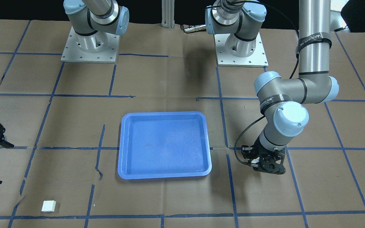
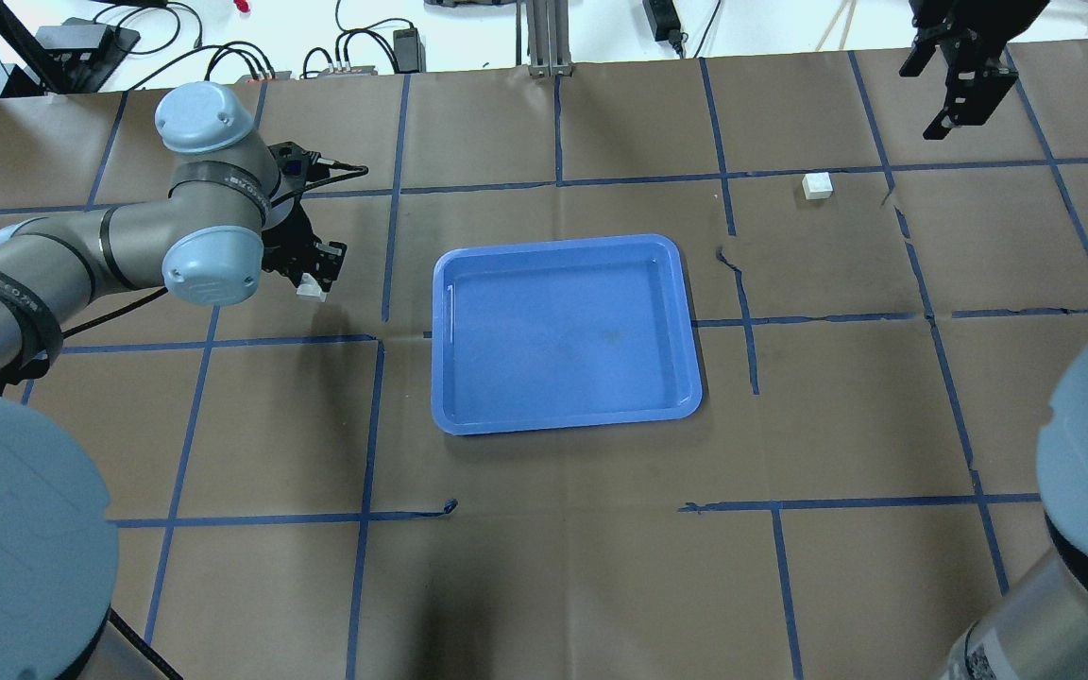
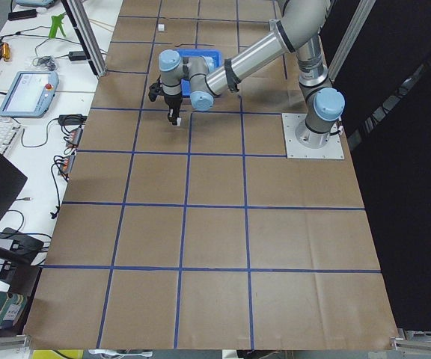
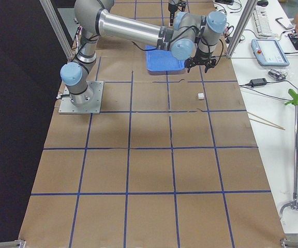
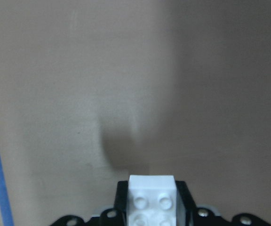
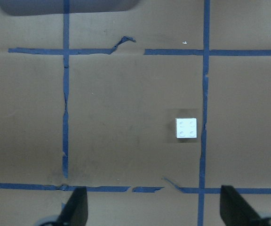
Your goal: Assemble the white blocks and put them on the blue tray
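Gripped one block (image 5: 152,197) in the left hand (image 2: 313,279), left of the tray (image 2: 553,331) overhead, with the right hand (image 6: 155,208) open above the other block (image 6: 186,128) at upper right; probably called for a square, centred descent.

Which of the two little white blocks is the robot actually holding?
The white block pinched in the left claw, left of the blue tray. The other white block lies loose on the table, untouched.
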You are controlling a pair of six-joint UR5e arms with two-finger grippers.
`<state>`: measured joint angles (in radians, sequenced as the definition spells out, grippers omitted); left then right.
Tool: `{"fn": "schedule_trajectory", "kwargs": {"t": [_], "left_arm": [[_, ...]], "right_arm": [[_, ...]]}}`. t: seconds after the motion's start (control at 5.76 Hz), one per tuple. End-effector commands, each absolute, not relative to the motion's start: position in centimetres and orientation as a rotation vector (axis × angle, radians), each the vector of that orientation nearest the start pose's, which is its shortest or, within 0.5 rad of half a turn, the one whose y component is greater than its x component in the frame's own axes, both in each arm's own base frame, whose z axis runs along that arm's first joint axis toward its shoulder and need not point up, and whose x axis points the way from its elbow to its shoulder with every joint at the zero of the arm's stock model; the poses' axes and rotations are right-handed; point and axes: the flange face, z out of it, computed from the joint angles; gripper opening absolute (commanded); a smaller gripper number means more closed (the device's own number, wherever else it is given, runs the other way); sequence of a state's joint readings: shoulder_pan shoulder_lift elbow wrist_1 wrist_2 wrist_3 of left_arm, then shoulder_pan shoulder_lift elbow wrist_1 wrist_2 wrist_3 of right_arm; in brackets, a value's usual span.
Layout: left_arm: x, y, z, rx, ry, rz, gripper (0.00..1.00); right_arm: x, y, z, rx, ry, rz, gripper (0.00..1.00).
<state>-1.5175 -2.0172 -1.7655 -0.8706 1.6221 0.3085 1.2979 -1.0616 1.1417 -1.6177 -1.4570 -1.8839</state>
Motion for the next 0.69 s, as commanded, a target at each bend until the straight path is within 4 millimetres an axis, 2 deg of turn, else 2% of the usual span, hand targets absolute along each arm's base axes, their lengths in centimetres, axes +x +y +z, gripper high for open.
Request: {"fn": "schedule_trajectory", "kwargs": {"t": [0.0,0.17,0.35,0.52], "left_arm": [[-22.4,-57.6,24.3,1.032,2.894,-0.144,0.21],[-27.5,-55.3,24.1,1.391,2.743,-0.133,0.1],[-31.0,-53.6,23.6,1.676,2.594,-0.121,0.07],[-33.3,-52.4,23.2,1.903,2.455,-0.126,0.08]], "right_arm": [[-5.5,-74.3,36.6,-2.235,2.018,-0.199,1.0],[-5.4,-74.8,34.6,-2.207,1.979,-0.239,1.0],[-5.6,-75.4,32.3,-2.157,1.957,-0.287,1.0],[-9.0,-75.7,29.2,-2.045,1.975,-0.349,1.0]]}}
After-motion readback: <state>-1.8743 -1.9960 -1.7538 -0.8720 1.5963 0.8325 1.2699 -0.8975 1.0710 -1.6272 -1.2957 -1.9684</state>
